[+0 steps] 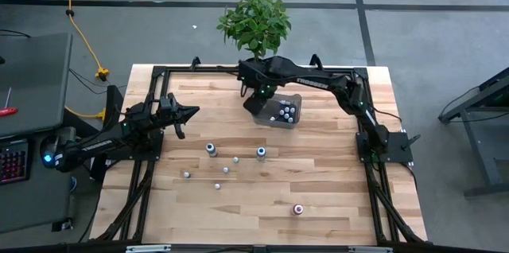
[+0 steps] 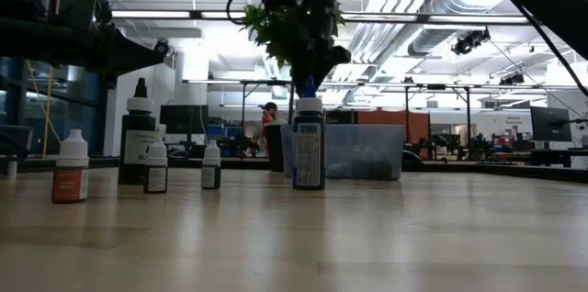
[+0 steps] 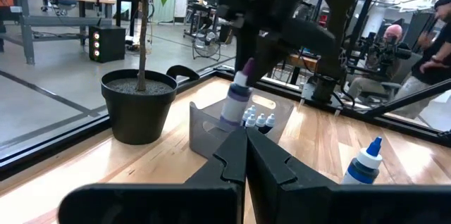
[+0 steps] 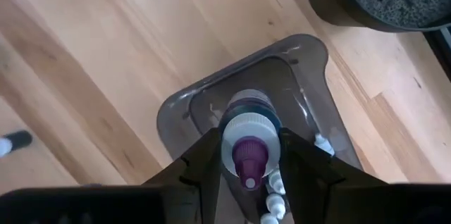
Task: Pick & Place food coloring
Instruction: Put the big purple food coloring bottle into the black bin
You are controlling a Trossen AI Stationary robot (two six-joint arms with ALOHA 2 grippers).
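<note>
My right gripper (image 4: 250,146) is shut on one food coloring bottle (image 3: 235,101), which has a whitish cap and a purple tip. It hangs over the near-left end of the clear plastic bin (image 1: 284,114). Other small bottles (image 3: 258,119) stand in the bin. Several more food coloring bottles stand upright on the wooden table, among them a blue-tipped one, a black-tipped one and a red-capped one (image 1: 298,209). My left gripper (image 1: 191,113) waits shut at the table's left, pointing level toward the bin. My right gripper pinches the bottle's whitish cap (image 4: 232,136) between its two fingers (image 4: 204,155), one on each side. The fingers come from above, pointing steeply down. The bottle hangs upright below them, purple tip up, clear of the table over the bin's end.
A potted plant (image 1: 254,26) stands just beyond the bin at the table's far edge, its black pot (image 3: 137,104) beside the bin's wall. The loose bottles spread over the table's middle (image 1: 225,170). People (image 3: 433,34) show in the room beyond the table.
</note>
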